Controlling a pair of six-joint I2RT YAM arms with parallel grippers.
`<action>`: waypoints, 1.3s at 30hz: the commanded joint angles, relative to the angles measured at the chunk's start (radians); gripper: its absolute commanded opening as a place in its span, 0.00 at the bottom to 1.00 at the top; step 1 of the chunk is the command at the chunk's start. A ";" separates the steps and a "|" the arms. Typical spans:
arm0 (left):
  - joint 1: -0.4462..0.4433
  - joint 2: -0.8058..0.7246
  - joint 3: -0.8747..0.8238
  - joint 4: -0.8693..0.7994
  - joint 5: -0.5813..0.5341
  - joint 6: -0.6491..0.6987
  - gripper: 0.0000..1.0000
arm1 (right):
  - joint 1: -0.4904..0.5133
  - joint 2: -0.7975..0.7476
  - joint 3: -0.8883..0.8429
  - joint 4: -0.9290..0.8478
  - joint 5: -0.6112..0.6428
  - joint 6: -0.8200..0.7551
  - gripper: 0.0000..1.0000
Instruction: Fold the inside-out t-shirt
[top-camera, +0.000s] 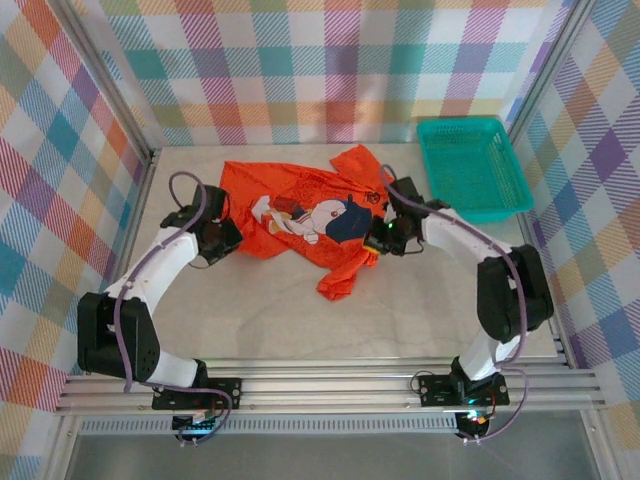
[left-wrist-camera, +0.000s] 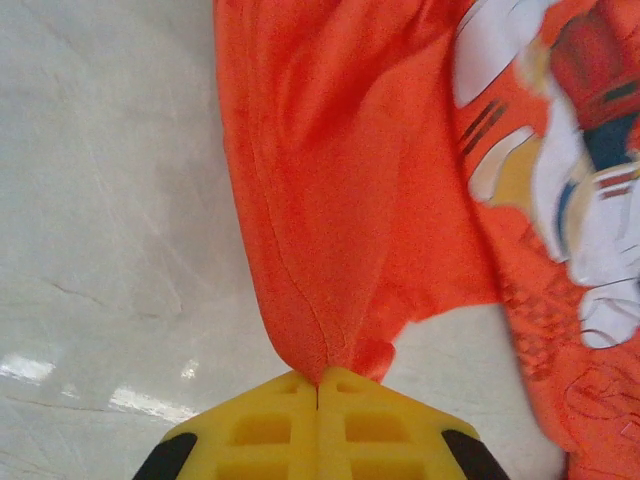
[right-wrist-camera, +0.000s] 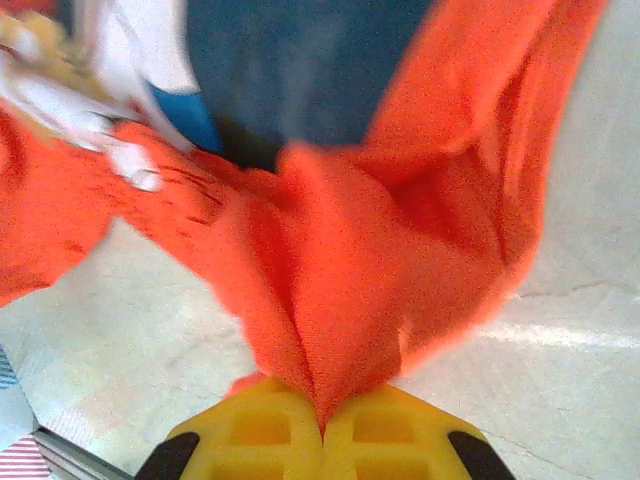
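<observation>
An orange-red t-shirt lies rumpled on a pale tabletop, stretched between the two claws, with its cartoon print in white, blue and dark tones facing up.

The left claw is clenched on an edge of the shirt. Its yellow fingers are pressed together with a pinch of cloth caught between the tips. From this claw the fabric fans away forward and to its right, where the print begins. To its left is bare tabletop.

The right claw is also clenched, grasping a bunched fold of the same shirt between its closed yellow fingers. Orange cloth rises straight ahead of this claw in ridges, and the dark blue part of the print lies just beyond that.

From above, a narrow tail of the shirt trails toward the arm bases, closer to the right claw than the left.

A teal mesh basket sits beyond the right claw on its outer side, apart from the shirt. Pastel plaid walls enclose the workspace.
</observation>
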 joint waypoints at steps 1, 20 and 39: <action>0.045 -0.066 0.190 -0.081 -0.025 0.061 0.00 | -0.057 -0.119 0.145 -0.089 0.051 -0.132 0.00; 0.181 -0.340 0.778 -0.013 -0.037 0.100 0.00 | -0.200 -0.507 0.680 -0.156 -0.005 -0.299 0.00; 0.207 0.030 0.820 0.023 0.105 0.100 0.00 | -0.215 -0.251 0.704 -0.011 -0.033 -0.269 0.00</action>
